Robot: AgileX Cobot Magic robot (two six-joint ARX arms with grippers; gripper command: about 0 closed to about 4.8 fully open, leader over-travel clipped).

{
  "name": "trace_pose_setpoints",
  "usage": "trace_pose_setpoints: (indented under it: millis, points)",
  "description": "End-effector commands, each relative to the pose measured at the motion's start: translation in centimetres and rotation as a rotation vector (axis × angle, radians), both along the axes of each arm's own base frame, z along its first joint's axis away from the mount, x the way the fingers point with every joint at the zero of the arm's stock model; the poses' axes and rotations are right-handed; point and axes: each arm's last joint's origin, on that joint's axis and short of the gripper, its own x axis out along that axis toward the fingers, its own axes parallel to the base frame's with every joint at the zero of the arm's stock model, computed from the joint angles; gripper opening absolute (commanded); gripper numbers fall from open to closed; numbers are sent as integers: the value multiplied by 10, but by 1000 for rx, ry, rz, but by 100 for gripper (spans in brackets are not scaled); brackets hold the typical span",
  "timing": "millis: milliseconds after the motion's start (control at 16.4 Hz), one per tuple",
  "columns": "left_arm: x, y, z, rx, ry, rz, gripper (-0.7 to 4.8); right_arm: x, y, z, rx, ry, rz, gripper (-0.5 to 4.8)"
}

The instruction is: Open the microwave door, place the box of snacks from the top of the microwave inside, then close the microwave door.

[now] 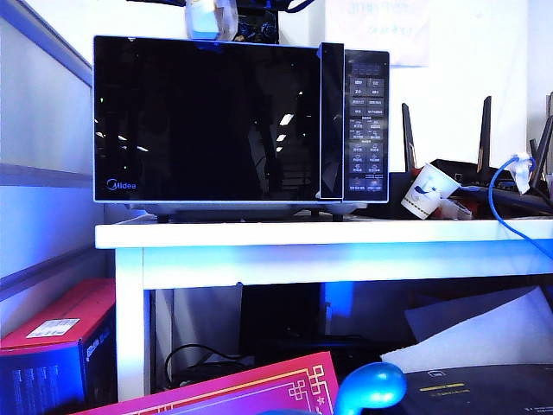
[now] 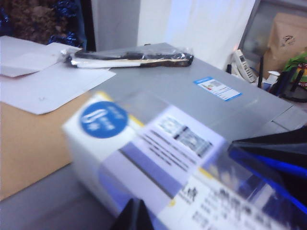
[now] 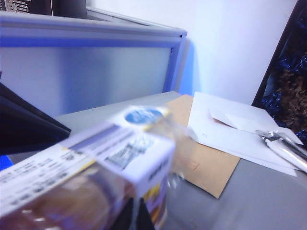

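Your left tool (image 2: 132, 215) and right tool (image 3: 136, 218) are both clenched on the small clear plastic box of snacks (image 2: 158, 158) with its round blue sticker — up on the grey microwave top (image 2: 192, 100). Below, the glossy black microwave door (image 1: 207, 121) is shut — the white surface (image 1: 328, 233) carries it.

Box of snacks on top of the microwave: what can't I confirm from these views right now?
- Exterior view: the box of snacks is cut off by the top edge; the left end effector barely shows.
- Left wrist view: box blurred, labels unreadable; left end effector mostly cropped, contact unclear.
- Right wrist view: same blur; right end effector barely visible.
- Microwave door looks closed; the interior is hidden behind dark glass.
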Motion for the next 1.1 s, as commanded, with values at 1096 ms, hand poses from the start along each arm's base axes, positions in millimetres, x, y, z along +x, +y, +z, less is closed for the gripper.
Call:
trace_pose_setpoints:
  millis: [1096]
  points:
    - [-2,-1,7,7,-42,38,-6,-64,-19,38,-112,225,218,-5]
